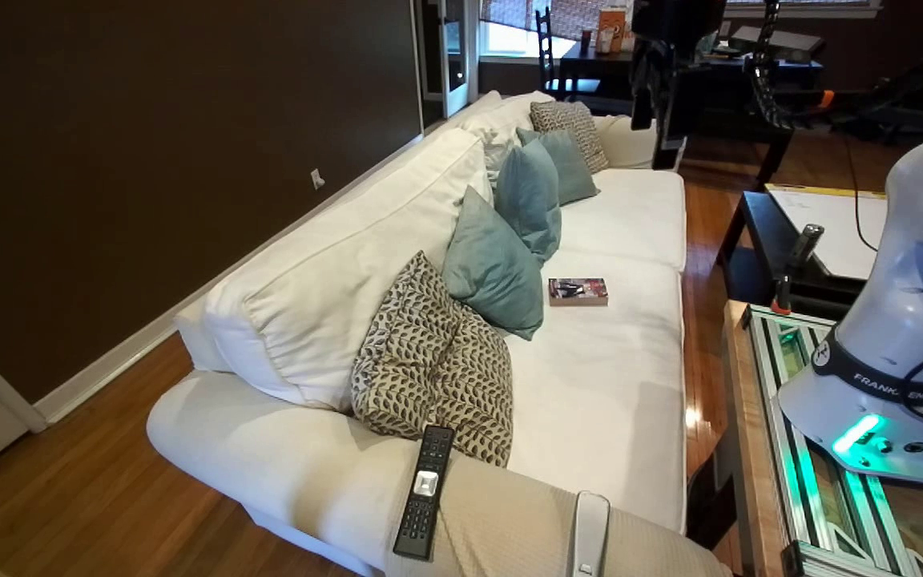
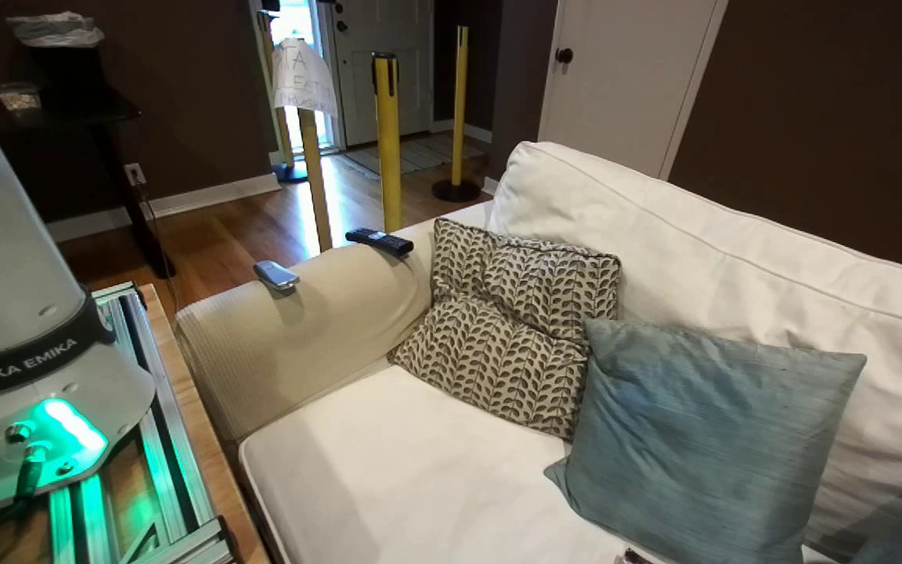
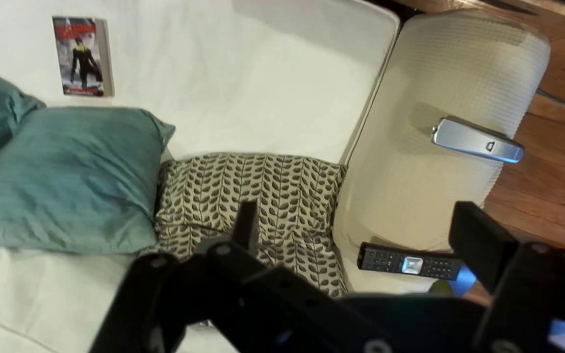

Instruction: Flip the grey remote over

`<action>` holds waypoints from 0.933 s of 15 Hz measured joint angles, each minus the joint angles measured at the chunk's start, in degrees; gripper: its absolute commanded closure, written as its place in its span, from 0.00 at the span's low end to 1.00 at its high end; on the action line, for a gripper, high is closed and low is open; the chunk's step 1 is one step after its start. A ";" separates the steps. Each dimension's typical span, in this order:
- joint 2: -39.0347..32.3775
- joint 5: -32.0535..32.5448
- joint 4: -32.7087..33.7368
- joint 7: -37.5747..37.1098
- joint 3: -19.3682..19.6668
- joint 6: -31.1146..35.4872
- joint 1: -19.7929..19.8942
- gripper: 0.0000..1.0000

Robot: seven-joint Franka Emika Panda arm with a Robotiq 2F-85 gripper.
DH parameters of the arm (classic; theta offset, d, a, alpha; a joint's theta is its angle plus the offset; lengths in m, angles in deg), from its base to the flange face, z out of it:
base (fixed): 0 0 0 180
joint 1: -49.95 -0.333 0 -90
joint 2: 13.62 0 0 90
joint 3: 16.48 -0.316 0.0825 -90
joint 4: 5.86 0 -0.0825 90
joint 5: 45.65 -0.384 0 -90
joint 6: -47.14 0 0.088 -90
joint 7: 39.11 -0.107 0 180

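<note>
The grey remote (image 3: 477, 141) lies on the sofa's armrest with its plain face up, showing a small dark mark near one end. In the wrist view, one end reaches the armrest's outer edge. It also shows at the bottom of an exterior view (image 1: 590, 535) and on the armrest in an exterior view (image 2: 276, 275). My gripper (image 3: 358, 213) is open, with its fingers wide apart and nothing between them. It is high above the sofa and apart from the remote. In an exterior view, the gripper (image 1: 656, 144) is a dark shape at the top.
A black remote (image 3: 410, 262) lies on the same armrest (image 3: 410, 196), beside the grey one. A leaf-patterned pillow (image 3: 263, 191), a teal pillow (image 3: 76, 181) and a book (image 3: 80, 56) are on the sofa. The robot's base stands on a workbench (image 1: 738, 385) along the sofa's front.
</note>
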 measured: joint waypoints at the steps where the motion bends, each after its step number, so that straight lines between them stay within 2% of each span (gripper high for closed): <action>1: 0.45 0.00 -0.71 1.07 -0.14 1.82 -1.03 0.00; 6: 2.07 -0.05 -4.03 4.13 -0.32 6.49 -4.98 0.00; 14: 2.53 -0.05 -4.38 4.76 -0.30 6.56 -5.14 0.00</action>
